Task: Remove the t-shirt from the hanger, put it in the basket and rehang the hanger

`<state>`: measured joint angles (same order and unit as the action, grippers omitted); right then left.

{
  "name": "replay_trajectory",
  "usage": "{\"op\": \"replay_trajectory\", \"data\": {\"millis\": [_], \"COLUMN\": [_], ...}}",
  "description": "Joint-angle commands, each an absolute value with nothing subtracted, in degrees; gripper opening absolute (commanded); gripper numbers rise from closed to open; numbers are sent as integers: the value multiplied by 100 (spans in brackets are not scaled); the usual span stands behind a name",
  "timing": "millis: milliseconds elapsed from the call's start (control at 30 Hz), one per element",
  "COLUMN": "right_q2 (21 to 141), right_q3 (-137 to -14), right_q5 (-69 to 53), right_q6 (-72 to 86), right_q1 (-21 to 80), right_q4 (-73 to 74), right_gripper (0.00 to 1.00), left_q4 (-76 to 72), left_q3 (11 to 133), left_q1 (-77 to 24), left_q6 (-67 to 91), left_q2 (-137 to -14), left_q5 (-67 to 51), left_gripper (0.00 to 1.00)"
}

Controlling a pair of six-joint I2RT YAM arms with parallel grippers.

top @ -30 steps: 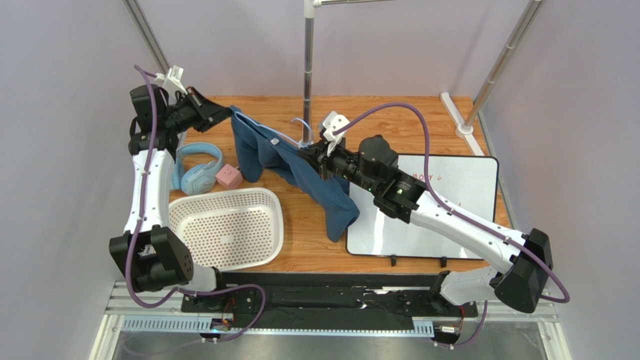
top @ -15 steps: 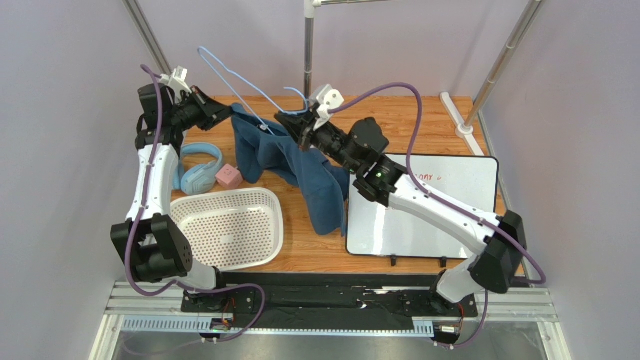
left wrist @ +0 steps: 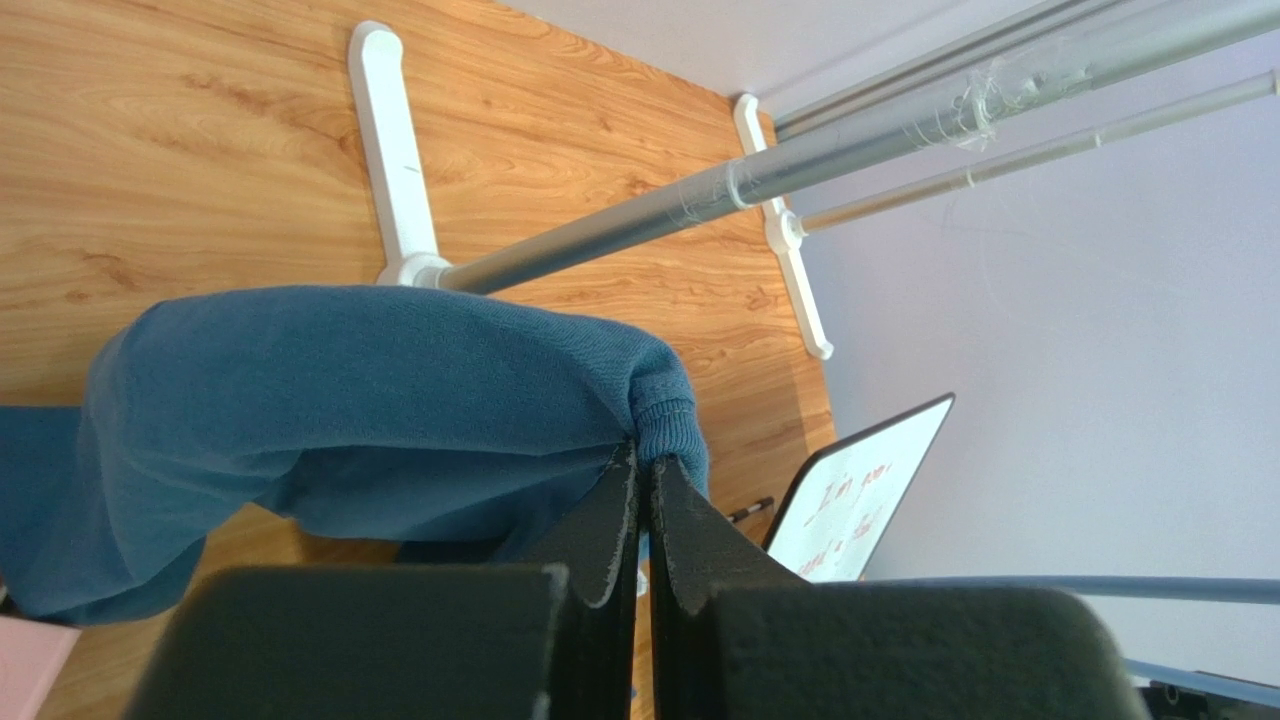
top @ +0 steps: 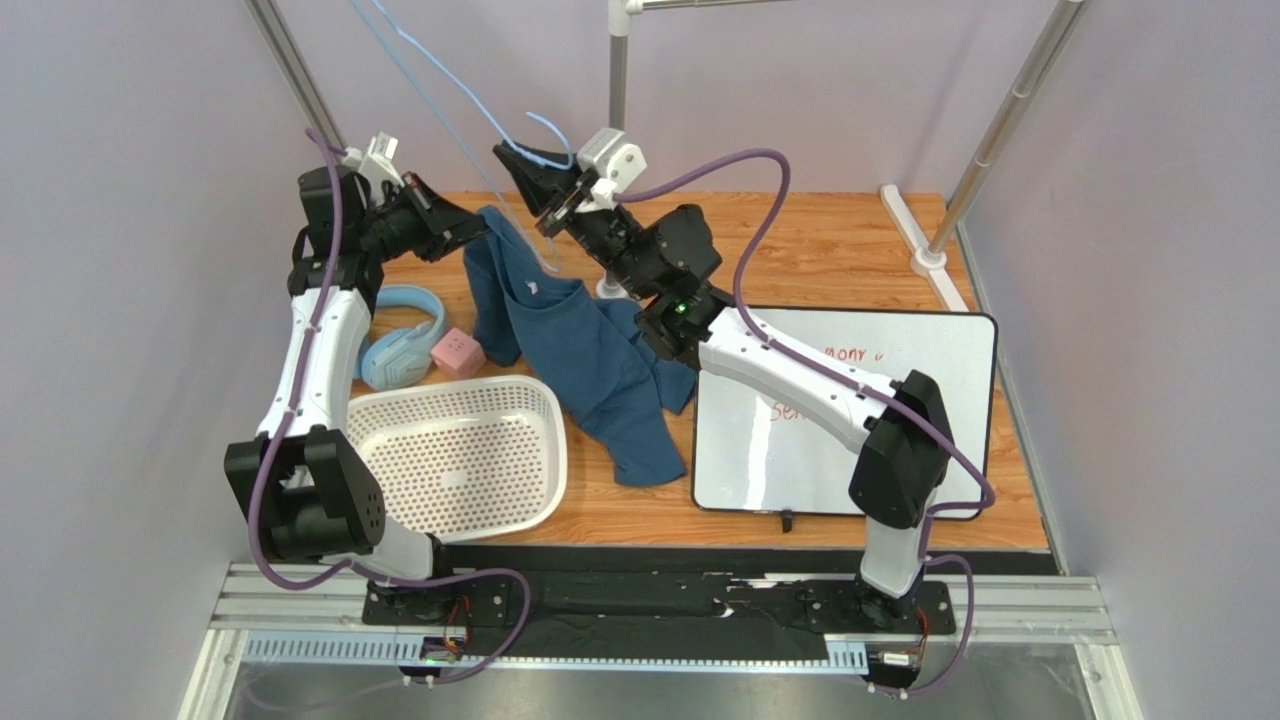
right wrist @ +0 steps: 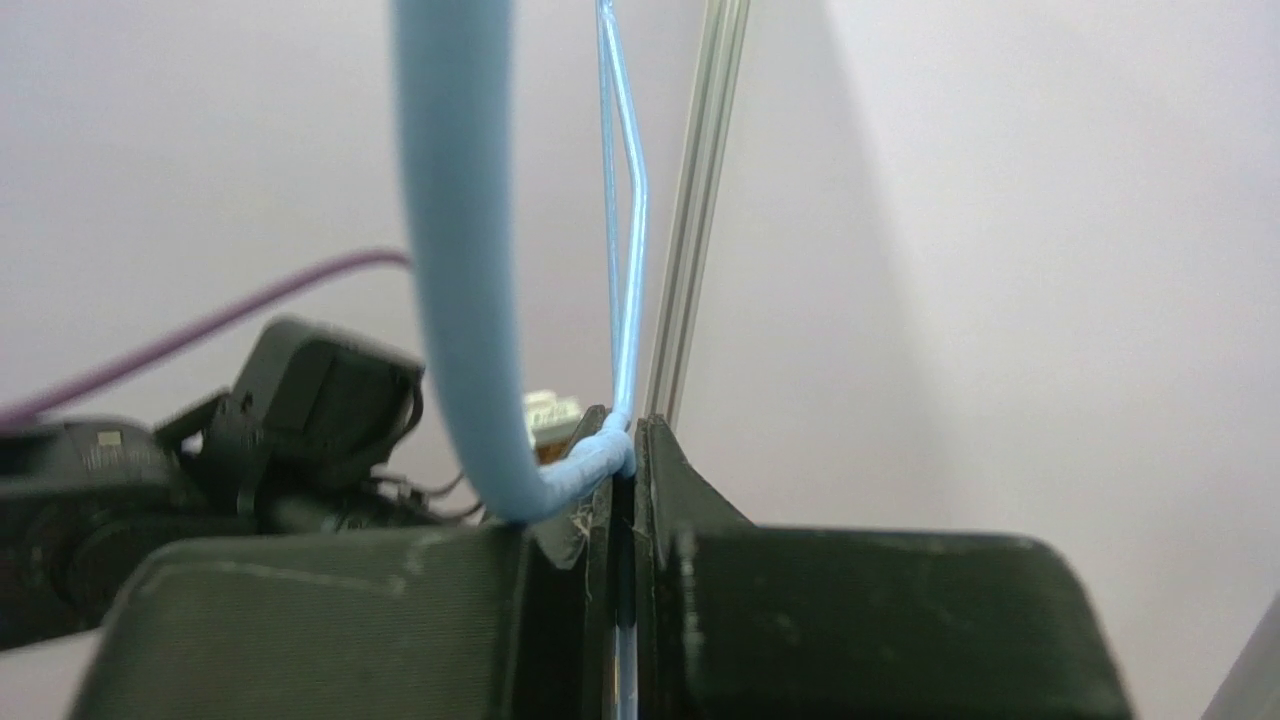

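Here, the right pincer [right wrist: 628, 450] is clamped tight on the thin pale-blue wire clothes hanger [right wrist: 451, 225], with the twisted wire at the base of its hook squeezed between the two dark fingers. In the top view this pincer [top: 526, 162] is raised high at the back of the scene, and the hanger [top: 451, 68] slants up and left from it until its wires leave the top edge of the picture. The hook curls just beside the thick grey metal rack pole [top: 616, 75]; whether they touch cannot be told.

The left pincer [left wrist: 646, 480] is closed to a narrow slit on a rolled edge of the dark teal-blue soft cloth t-shirt [left wrist: 376, 390]. Seen from above, that pincer [top: 451, 228] holds this end lifted at the far left, and the t-shirt [top: 579, 338] falls away from it onto the wooden worktop [top: 812, 255]. It lies crumpled there between the white perforated plastic basket [top: 466, 450] and the white rectangular whiteboard [top: 857, 405], reaching the board's left edge.

Left of the shirt (just behind the basket) sit a pair of light-blue headphones [top: 398, 353] and a small pink cube [top: 457, 356], touching each other.
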<state>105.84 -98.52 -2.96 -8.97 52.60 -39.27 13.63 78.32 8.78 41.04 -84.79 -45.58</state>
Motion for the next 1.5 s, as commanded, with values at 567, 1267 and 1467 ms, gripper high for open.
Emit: {"op": "replay_trajectory", "data": {"millis": [567,1267,1467], "right_q2": [7059,6617,7338], "right_q3": [-8623,-8078,-7779], "right_q5": [1942,1397,1494], "right_q6": [191,158,272], "right_q1": [5388,5388,5388], "right_q4": [-197,1724,582], "right_gripper": [0,0,0], "left_q4": [2557,-621,-2186], "left_q3": [7937,7313,6671], "left_q1": [-1310,-1239,-1134], "left_q6": [3401,3707,5113], "left_q2": [-7393,-6240,-6512], "left_q5": [-2321,-5799,-6055], "left_gripper": [82,88,82]}}
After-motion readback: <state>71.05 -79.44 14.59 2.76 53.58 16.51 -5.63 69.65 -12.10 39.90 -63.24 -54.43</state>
